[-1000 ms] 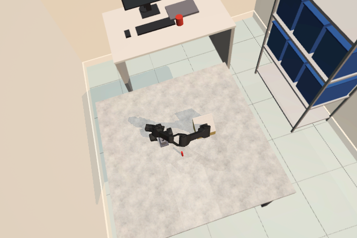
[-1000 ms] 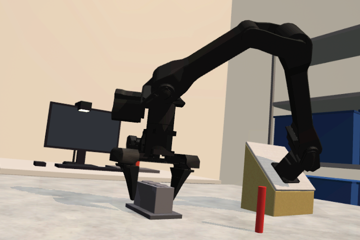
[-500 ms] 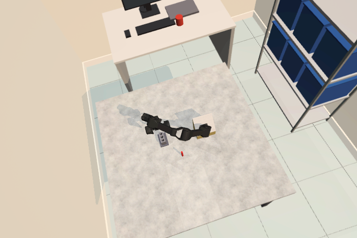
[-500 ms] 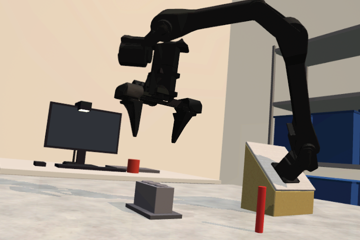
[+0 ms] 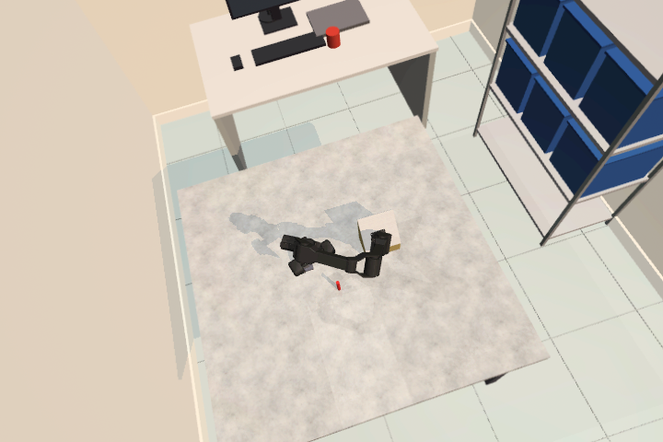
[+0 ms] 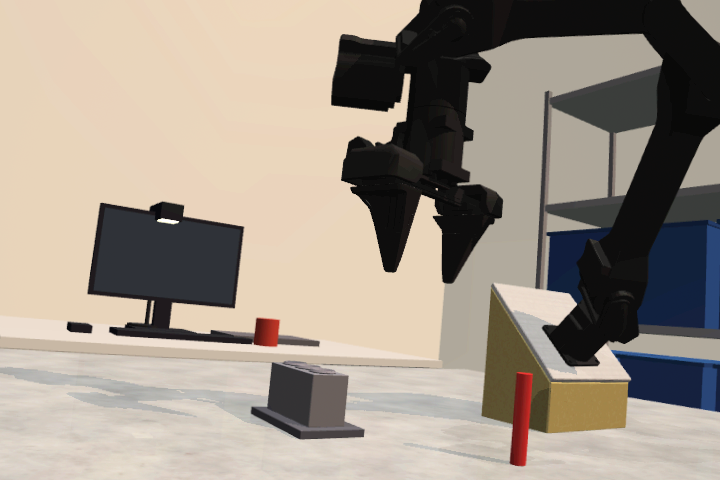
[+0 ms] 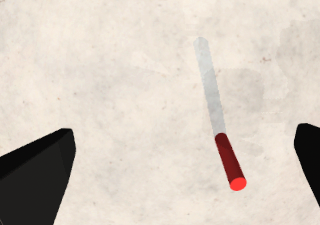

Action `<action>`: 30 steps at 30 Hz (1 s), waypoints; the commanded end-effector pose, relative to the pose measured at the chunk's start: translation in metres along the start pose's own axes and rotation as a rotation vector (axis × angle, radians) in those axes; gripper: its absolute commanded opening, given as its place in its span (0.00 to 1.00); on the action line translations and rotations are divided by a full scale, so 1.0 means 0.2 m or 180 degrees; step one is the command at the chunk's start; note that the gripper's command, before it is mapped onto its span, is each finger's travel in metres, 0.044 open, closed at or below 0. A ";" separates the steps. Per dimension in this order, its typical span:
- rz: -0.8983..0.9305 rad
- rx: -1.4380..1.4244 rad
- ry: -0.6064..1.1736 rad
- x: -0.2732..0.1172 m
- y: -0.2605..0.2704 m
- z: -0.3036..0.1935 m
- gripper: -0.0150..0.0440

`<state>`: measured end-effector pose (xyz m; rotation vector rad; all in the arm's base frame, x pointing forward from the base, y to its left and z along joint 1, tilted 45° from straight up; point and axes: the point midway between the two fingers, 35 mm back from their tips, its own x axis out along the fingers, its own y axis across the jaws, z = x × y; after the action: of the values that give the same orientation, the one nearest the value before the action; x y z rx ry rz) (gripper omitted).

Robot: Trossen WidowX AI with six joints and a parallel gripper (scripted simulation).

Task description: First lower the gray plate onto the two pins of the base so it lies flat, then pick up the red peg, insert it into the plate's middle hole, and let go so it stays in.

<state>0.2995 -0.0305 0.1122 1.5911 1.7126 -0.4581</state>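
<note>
The gray plate (image 6: 329,399), a thick block with holes in its top, sits flat on the base (image 6: 332,433), with no gap showing in the exterior view; the pins are hidden. A gray corner of the plate or base shows at the wrist view's top edge. The red peg (image 5: 338,285) (image 6: 521,418) (image 7: 230,160) stands upright on the table, apart from the base. My gripper (image 6: 419,276) (image 7: 188,139) is open and empty, pointing down, high above the table. In the wrist view the peg appears between the fingertips, nearer the right one, well below them.
The arm's wedge-shaped mount (image 5: 377,221) (image 6: 587,404) stands on the table (image 5: 421,333) behind and right of the peg in the exterior view. A desk (image 5: 290,86) with a monitor and a red cup (image 5: 332,37) (image 6: 266,332) and a shelf with blue bins (image 5: 543,111) stand beyond the table.
</note>
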 end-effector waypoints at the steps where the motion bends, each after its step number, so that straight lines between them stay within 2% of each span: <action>1: -0.0018 -0.0268 0.0038 0.02 -0.10 -0.19 1.00; 6: -0.0016 -0.0633 0.0057 0.05 -0.23 -0.40 1.00; 11: -0.0016 -0.0646 0.0058 0.06 -0.24 -0.42 1.00; 15: -0.0012 -0.0648 0.0060 0.21 -0.24 -0.42 1.00; 21: -0.0011 -0.0649 0.0062 0.29 -0.24 -0.43 1.00; 30: -0.0012 -0.0649 0.0057 0.35 -0.24 -0.43 1.00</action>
<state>0.2338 0.0669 0.1117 1.4433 1.7139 -0.2593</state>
